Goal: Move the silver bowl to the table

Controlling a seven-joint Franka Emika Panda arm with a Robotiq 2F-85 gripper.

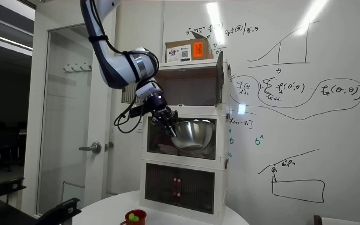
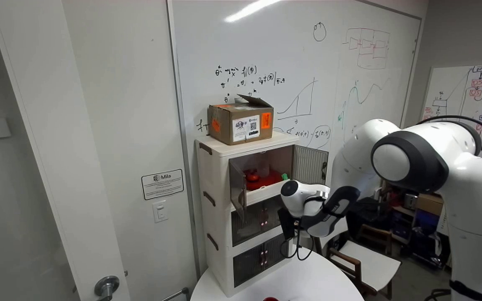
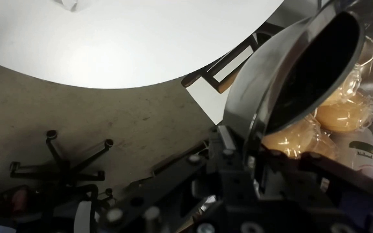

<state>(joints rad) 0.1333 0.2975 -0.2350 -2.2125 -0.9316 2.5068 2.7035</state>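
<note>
The shiny silver bowl [image 1: 192, 136] is held in the air in front of the white cabinet's middle compartment, roughly upright in an exterior view. My gripper [image 1: 173, 131] is shut on its rim; the wrist view shows the bowl [image 3: 261, 77] with its rim between the fingers [image 3: 246, 149]. The white round table [image 1: 114, 203] lies below, under the cabinet; it also shows in an exterior view [image 2: 308, 280] and the wrist view [image 3: 108, 48]. The arm hides the gripper in an exterior view, and the bowl does not show there.
The white cabinet [image 1: 184, 110] stands on the table, its top doors open, a cardboard box [image 1: 186, 51] on top. A red mug [image 1: 140, 215] with something green stands at the table's front. Plastic-wrapped yellowish items [image 3: 345, 113] show beyond the bowl. A chair [image 2: 370, 263] stands beside the table.
</note>
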